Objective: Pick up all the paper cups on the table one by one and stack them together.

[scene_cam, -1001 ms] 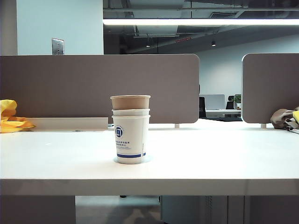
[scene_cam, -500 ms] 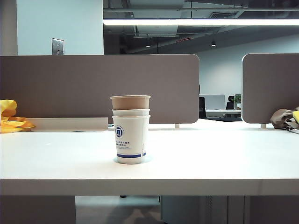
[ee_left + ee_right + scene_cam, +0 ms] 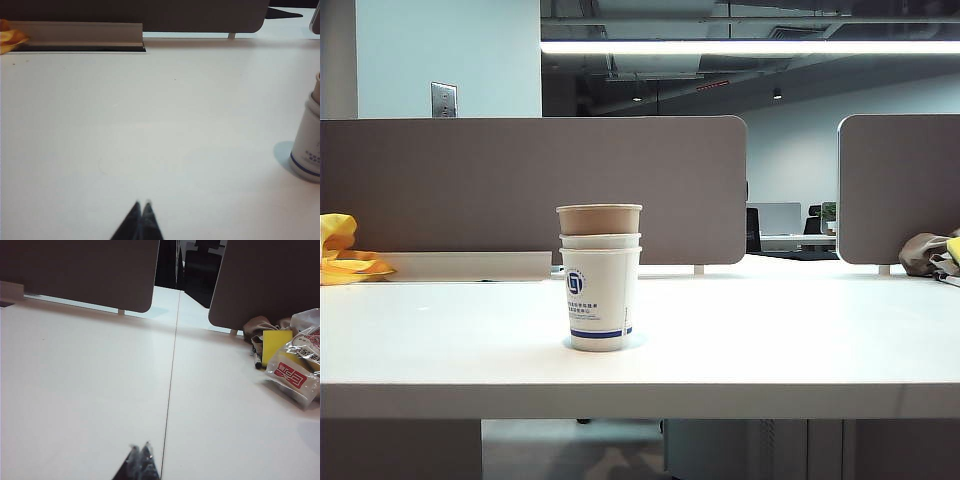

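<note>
Paper cups [image 3: 600, 277] nested in one upright stack on the table [image 3: 770, 340], tan-brown one on top. Off to one side of the left gripper [image 3: 142, 204], well apart, stack's lower part visible. Left gripper pinched shut, empty, over bare tabletop. Right gripper [image 3: 140, 447] likewise closed, empty, hovering beside the table seam [image 3: 170, 385]; plastic-wrapped packets [image 3: 295, 371] far off near a divider panel [image 3: 270, 280].

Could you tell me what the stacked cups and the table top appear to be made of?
The paper cups look like matte paper: rolled rims, printed blue band and logo on the white ones, the top one plain tan-brown. The table seems a smooth white laminate or painted board, with a faint sheen; which one is unclear.
</note>
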Available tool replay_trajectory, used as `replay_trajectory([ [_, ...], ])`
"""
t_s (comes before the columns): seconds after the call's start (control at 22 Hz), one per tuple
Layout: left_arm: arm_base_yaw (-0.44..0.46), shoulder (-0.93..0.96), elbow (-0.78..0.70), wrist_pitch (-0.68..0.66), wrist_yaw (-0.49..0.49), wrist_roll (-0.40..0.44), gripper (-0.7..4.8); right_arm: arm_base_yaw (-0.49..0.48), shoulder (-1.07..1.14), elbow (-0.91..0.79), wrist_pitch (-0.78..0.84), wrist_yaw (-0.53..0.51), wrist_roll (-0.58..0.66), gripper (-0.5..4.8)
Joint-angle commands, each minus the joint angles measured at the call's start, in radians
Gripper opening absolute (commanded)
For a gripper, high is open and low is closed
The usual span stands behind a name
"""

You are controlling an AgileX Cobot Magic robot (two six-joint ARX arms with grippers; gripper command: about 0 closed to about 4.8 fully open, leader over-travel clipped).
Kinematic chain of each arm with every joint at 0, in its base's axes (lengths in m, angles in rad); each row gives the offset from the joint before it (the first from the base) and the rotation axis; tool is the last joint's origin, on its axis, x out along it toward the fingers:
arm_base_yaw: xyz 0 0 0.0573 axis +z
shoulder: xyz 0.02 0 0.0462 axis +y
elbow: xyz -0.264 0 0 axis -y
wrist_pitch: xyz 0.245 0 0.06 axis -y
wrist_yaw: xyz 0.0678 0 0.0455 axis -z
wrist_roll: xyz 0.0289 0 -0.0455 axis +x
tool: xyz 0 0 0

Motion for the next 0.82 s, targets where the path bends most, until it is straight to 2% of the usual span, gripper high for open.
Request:
replay_trajectory([
  [0.05,0.0,0.001,0.004,0.008,0.004,0.004,-0.05,0.0,0.0,-0.007,0.01,-0.001,-0.002,-0.05],
  [0.82,0.005,0.001,0.004,-0.048,0.003,0.004,-0.05,-0.001,0.0,-0.007,-0.187,0.0,-0.002,-0.05],
])
